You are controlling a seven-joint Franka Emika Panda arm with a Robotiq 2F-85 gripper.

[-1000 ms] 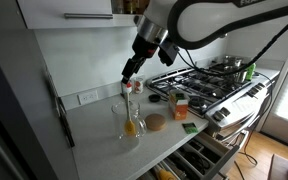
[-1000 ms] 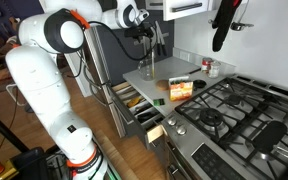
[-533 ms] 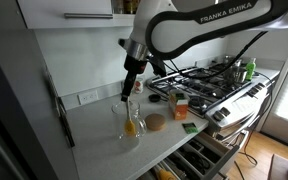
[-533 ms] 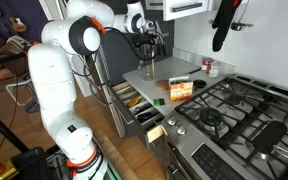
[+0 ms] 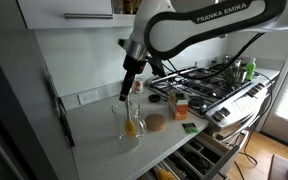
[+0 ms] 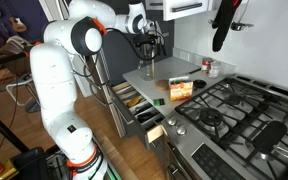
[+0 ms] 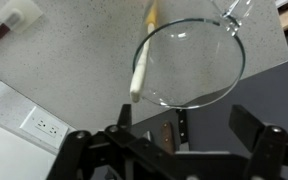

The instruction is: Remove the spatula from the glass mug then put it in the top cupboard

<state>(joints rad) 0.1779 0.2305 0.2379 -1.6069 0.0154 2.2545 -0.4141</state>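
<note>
The glass mug [image 5: 131, 122] stands on the grey counter, and it also shows in the other exterior view [image 6: 147, 71]. The spatula [image 5: 130, 115] stands in it, yellow blade down and white handle up. My gripper [image 5: 125, 93] hangs just above the mug's rim, open, with nothing between its fingers. In the wrist view I look down into the mug's round rim [image 7: 224, 82]; the spatula handle [image 7: 143, 55] leans on the rim's left side, above my open gripper [image 7: 184, 128]. The top cupboard [image 5: 64, 12] is on the wall above, its door shut.
A brown disc [image 5: 156, 122], an orange box [image 5: 180, 106] and a red-topped jar [image 5: 173, 97] sit beside the mug. The gas stove [image 5: 209, 80] is further along. Pulled-out drawers [image 5: 199, 158] hold cutlery below the counter edge. A wall outlet [image 5: 87, 97] is behind.
Over the last second the gripper came down closer over the mug and the spatula handle. It stayed open.
</note>
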